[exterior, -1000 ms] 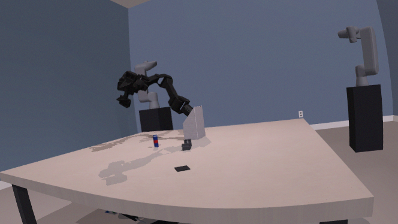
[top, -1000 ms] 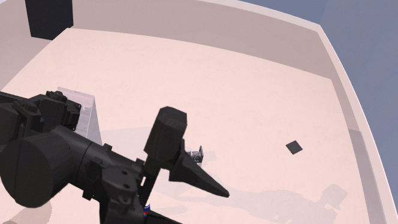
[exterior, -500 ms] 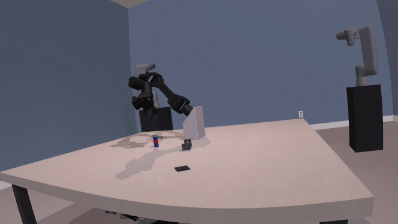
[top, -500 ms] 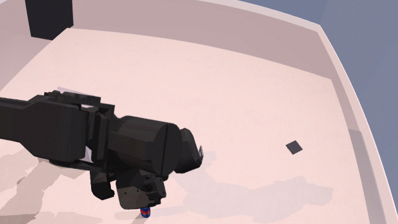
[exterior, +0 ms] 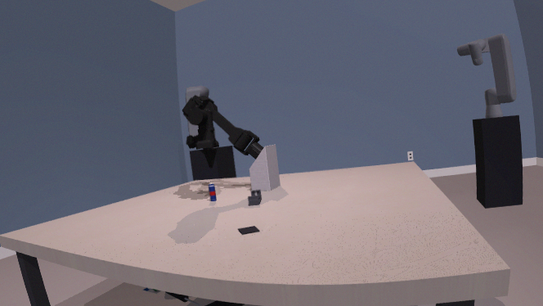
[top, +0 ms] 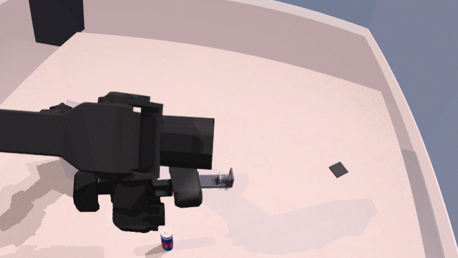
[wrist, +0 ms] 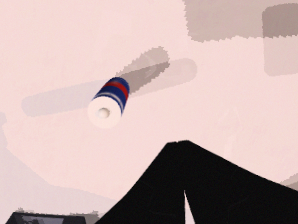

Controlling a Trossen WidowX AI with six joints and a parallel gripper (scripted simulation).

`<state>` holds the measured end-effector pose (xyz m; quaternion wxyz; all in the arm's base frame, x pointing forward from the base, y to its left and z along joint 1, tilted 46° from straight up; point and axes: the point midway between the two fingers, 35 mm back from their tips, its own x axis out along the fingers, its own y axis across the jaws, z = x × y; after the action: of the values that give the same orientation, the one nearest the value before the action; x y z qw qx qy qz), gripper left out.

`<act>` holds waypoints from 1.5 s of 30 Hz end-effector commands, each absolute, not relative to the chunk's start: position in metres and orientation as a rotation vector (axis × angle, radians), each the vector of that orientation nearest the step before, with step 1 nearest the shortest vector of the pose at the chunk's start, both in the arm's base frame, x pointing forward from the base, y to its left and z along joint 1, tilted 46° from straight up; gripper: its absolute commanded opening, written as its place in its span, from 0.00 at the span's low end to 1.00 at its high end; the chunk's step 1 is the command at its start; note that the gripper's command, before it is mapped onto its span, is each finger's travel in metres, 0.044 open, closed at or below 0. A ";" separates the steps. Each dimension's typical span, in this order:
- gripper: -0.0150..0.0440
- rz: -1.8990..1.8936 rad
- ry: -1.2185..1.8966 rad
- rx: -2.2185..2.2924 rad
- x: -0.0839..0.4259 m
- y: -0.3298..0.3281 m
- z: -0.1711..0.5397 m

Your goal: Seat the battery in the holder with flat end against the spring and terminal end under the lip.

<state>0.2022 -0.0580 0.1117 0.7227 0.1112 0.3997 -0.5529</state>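
The battery [top: 167, 243] [exterior: 212, 193] [wrist: 118, 92], blue with a red band and a pale terminal end, stands upright on the table, terminal end up. The holder [top: 209, 181] [exterior: 254, 200] [wrist: 50, 219] lies on the table; its spring [top: 225, 178] and end wall show in the top view, while the arm hides its other end. No battery is seen in its visible part. My gripper [exterior: 210, 165] [wrist: 177, 151] is shut and empty, pointing down above the table. In the wrist view the battery is up and left of the closed fingertips. In the top view the arm hides the fingertips.
A pale wedge-shaped block [exterior: 262, 173] stands behind the holder, by the arm's base. A small flat dark square [top: 338, 170] [exterior: 249, 230] lies on the table beyond the holder's spring end. Grey arms on black pedestals [exterior: 496, 164] stand off the table.
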 end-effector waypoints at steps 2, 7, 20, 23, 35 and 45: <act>0.25 -1.231 0.879 0.241 0.206 -0.069 0.101; 0.25 -1.229 0.880 0.242 0.209 -0.093 0.077; 0.25 -1.235 0.872 0.234 0.212 -0.115 0.059; 0.25 -1.234 0.872 0.235 0.217 -0.113 0.058; 0.25 -1.234 0.872 0.236 0.234 -0.107 0.054; 0.25 -1.234 0.872 0.236 0.248 -0.101 0.049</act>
<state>0.2409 -0.1033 0.0500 0.7211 0.1057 0.3974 -0.5576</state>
